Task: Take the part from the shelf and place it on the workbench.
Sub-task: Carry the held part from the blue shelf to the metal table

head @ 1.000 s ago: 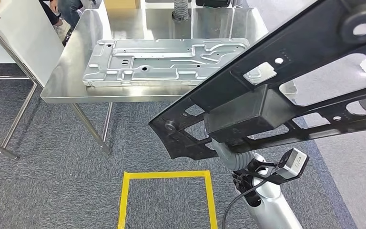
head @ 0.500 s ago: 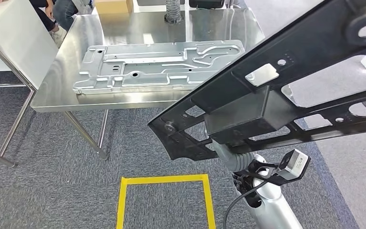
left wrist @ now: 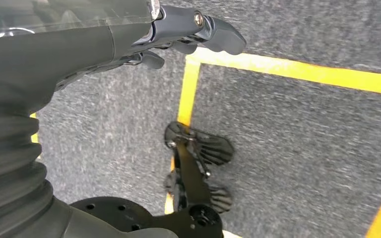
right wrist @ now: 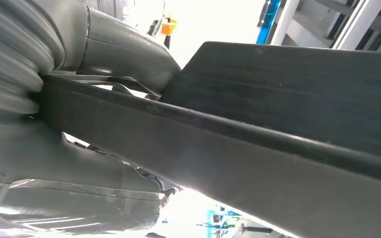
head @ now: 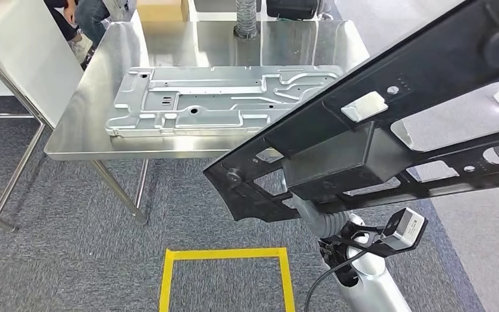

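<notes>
A silver stamped plate (head: 221, 97) covers most of the middle of the tabletop (head: 97, 84), leaving bare metal along the left edge, a thin strip at the near edge and a band at the far edge. At that far edge stand a ribbed hose (head: 247, 16), a dark box (head: 292, 8) and a cardboard box (head: 162, 9). The black part (head: 377, 136) held by the right hand (right wrist: 79, 163) hangs over the near right corner.

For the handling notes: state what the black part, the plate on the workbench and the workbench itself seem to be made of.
Black part: probably moulded plastic, matt black; ribbed cut-out frame with no shine, though painted metal is possible.
Plate: looks like stamped sheet metal, dull silver-grey, with pressed ridges and punched holes.
Workbench: likely stainless steel, brushed and reflective; its top mirrors things standing behind it.
</notes>
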